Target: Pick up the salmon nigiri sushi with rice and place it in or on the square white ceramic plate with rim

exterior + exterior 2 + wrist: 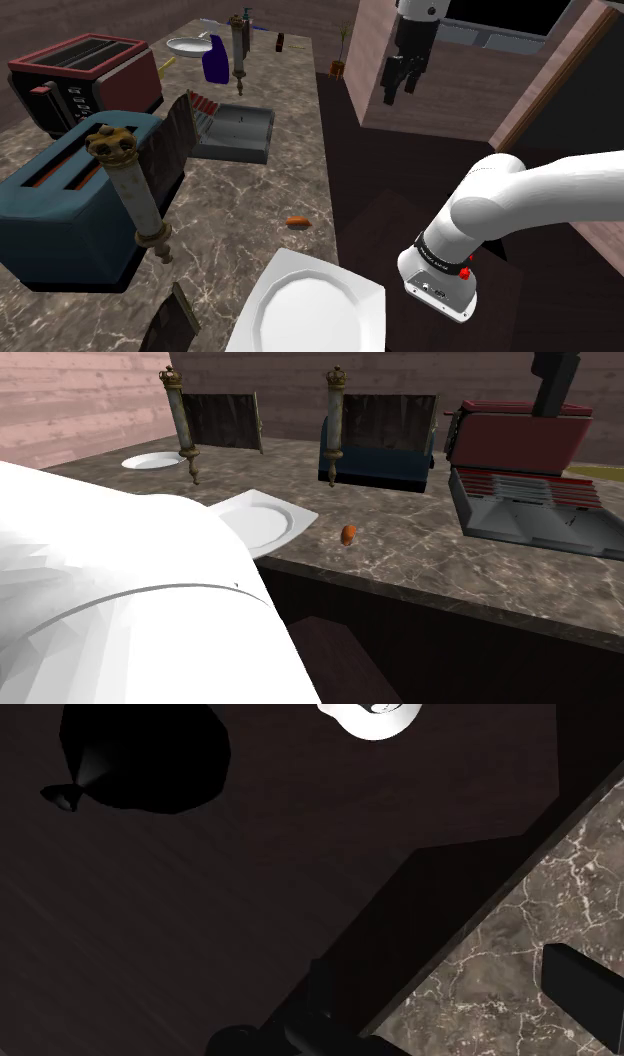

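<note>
The salmon nigiri [297, 221] is a small orange piece lying on the marble counter [290, 160], close to its edge; it also lies there in the second exterior view [348, 533]. The square white plate [310, 310] with a rim sits nearer the stand, jutting over the counter edge, a short way from the sushi [262, 520]. My black gripper [400, 93] hangs high, off the counter's side and over the dark floor, far from both. Its fingers stand apart with nothing between them.
A blue toaster [70, 200] and a red toaster [85, 80] line the counter's far side. An ornate scroll with a dark sheet stands by the blue one. A grey tray [235, 135], a blue bottle [214, 60] and a round white dish [190, 45] stand further back.
</note>
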`<move>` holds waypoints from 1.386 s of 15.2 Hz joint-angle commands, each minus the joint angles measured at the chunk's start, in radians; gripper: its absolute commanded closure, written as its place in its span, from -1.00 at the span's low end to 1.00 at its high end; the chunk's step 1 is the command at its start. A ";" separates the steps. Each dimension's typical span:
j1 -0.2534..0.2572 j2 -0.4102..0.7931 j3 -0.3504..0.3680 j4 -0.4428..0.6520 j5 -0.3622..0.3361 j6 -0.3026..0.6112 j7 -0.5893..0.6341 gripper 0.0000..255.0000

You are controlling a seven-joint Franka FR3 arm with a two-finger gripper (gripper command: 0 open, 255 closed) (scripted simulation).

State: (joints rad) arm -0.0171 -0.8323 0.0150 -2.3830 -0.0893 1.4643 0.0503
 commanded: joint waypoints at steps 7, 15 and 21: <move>-0.005 -0.037 0.097 -0.143 0.149 0.073 0.224 -1.00; 0.014 -0.001 0.254 -0.274 0.377 0.232 0.513 -1.00; 0.034 0.109 0.386 -0.313 0.552 0.407 0.711 -1.00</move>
State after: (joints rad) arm 0.0150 -0.7424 0.3813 -2.6872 0.4330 1.8367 0.7295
